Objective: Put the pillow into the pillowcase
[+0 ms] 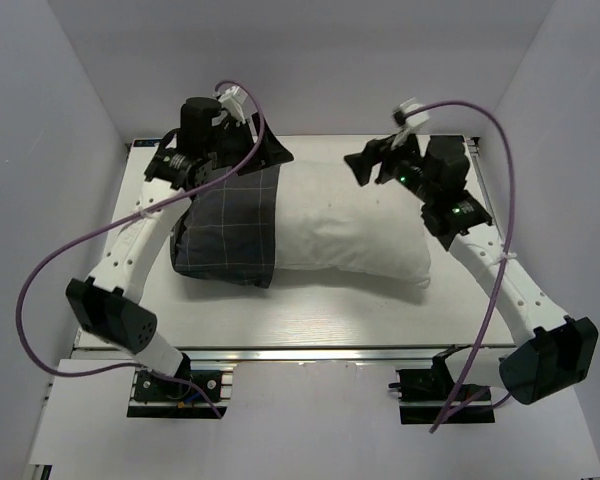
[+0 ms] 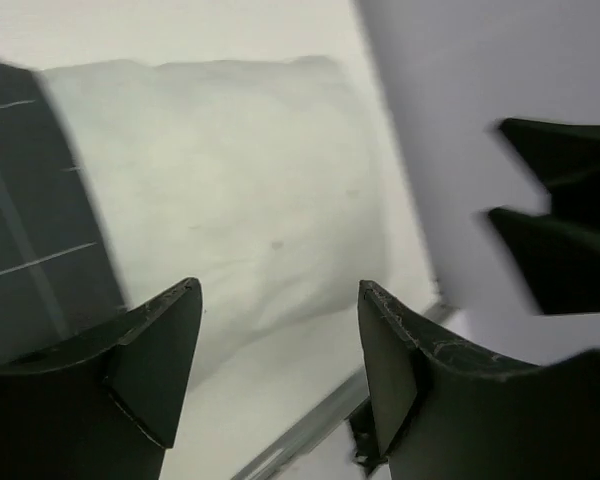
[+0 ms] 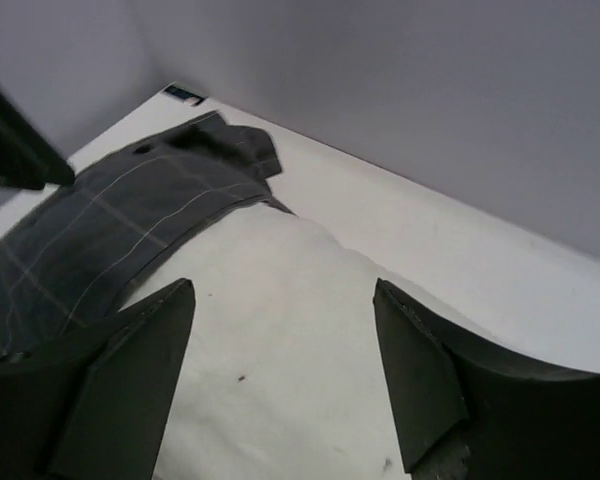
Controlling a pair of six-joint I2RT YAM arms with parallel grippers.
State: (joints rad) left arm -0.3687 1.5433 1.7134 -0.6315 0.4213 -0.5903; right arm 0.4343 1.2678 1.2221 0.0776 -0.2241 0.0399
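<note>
The pillow lies on the surface with only its left end inside the pillowcase; the sleeving looks partly done. The left gripper and right gripper hover empty, jaws apart; the next move likely means clamping the case's mouth and drawing it rightward.

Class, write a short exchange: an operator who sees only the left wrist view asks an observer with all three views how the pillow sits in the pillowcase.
Operator: How much of the pillow is covered?
Observer: The pillowcase covers only the left end of the pillow; the rest lies bare.
Operator: Is the right hand gripping anything?
Observer: No, the right hand is open above the pillow's far side and holds nothing.
</note>
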